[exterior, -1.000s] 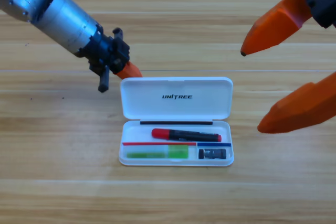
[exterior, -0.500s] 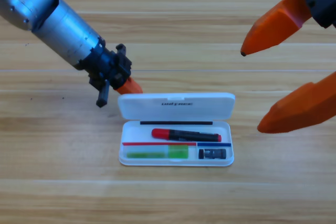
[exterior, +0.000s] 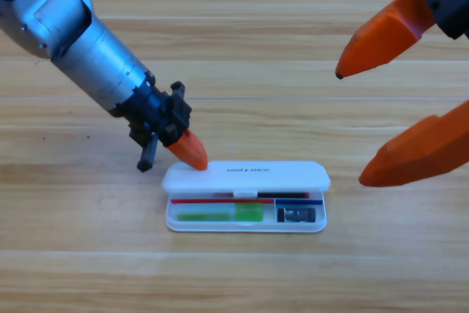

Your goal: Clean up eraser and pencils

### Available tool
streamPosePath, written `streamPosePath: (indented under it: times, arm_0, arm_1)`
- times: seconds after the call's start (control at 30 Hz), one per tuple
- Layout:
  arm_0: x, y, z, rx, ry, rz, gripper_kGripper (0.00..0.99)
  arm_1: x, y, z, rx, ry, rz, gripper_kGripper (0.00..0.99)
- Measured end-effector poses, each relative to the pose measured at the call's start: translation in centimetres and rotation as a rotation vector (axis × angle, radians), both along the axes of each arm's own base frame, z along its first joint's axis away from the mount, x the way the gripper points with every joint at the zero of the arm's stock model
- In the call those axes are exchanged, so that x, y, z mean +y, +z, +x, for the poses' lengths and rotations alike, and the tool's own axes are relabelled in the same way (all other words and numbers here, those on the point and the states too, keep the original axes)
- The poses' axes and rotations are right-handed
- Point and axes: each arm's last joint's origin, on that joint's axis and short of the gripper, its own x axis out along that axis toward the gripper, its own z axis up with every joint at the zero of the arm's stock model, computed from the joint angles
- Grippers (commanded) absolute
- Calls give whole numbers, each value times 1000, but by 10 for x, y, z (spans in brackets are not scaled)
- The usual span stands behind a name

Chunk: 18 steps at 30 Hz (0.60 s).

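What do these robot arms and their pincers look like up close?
The left arm is a silvery-grey metal cylinder ending in a black wrist block, from which the left end effector shows an orange, cone-like tip. The right end effector has two big orange tapered jaws, one black-tipped, on a black mount at the corner.

Two arms of brushed silver-grey metal, the left arm (exterior: pixel 80 38) a thick round barrel with a paler band near its lower end. Tapers into a black wrist block of knobs and brackets with a short black peg below, ending in the left gripper (exterior: pixel 192 153), one smooth orange cone-shaped jaw showing. Right gripper (exterior: pixel 381 126) large at the picture's edge: two fat orange jaws, the upper with a small dark tip, bolted to a black faceted housing.
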Motion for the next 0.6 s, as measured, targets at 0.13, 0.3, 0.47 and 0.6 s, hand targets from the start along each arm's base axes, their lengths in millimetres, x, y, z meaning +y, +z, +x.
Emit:
streamPosePath:
  times: [0.13,0.3,0.47,0.6]
  arm_0:
    - [-4,-3,-6,10,-17,6,0]
    - [-6,-8,-12,13,-30,7,0]
    - [-8,-9,-13,12,-34,7,0]
    - [-9,-11,-15,11,-39,6,0]
  arm_1:
    - [0,0,0,3,3,2,959]
    - [0,0,0,6,6,4,959]
    - [0,0,0,6,6,5,959]
    - [0,0,0,7,6,5,959]
